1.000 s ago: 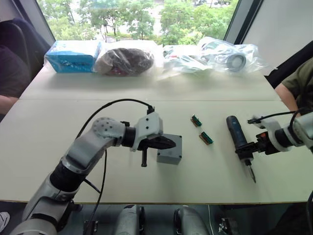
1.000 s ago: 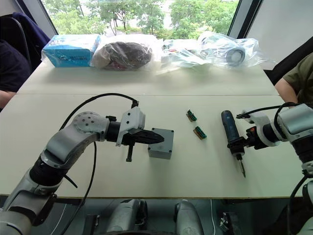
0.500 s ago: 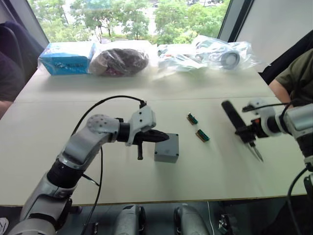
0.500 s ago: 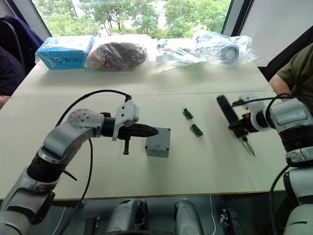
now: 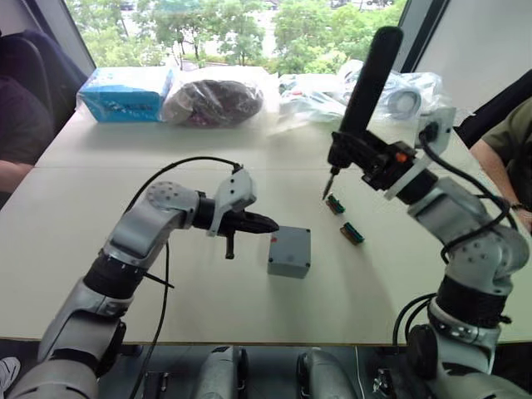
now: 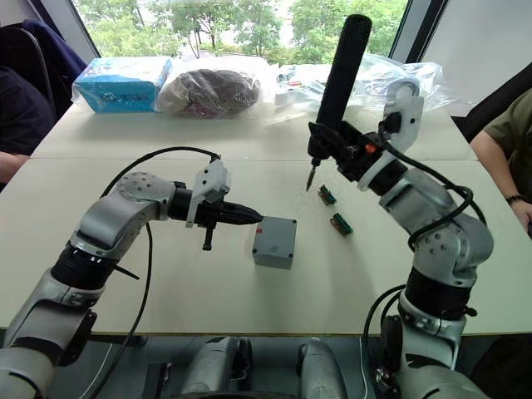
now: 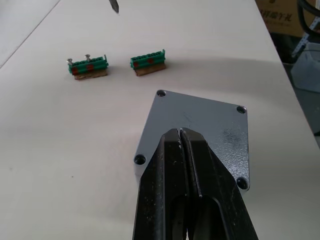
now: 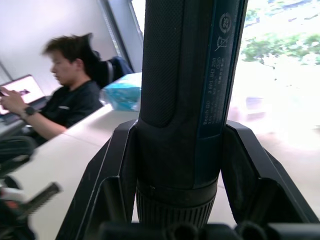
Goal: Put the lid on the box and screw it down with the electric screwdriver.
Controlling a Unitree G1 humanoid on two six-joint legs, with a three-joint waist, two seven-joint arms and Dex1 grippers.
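The grey box (image 5: 289, 252) sits mid-table with a little red mark on its left side. On top of it lies the flat grey lid (image 7: 200, 125), with a hole at each corner. My left gripper (image 5: 268, 223) is shut and empty, its tips just left of and slightly above the box. The black electric screwdriver (image 5: 366, 75) is held up in the air, tilted, in my right gripper (image 5: 366, 162). Its bit (image 5: 327, 189) points down, behind and to the right of the box. In the right wrist view the fingers (image 8: 120, 165) flank the tool's body (image 8: 180, 75).
Two small green terminal blocks (image 5: 334, 204) (image 5: 350, 233) lie right of the box. Along the far table edge sit a blue package (image 5: 125, 93) and plastic bags (image 5: 212, 100) (image 5: 391, 91). One person sits at the left edge (image 5: 17, 125), another at the right (image 5: 507, 141).
My right arm has lifted the screwdriver off the table and swung it up and left, bit now pointing down near the terminal blocks. My left gripper has drawn back off the box.
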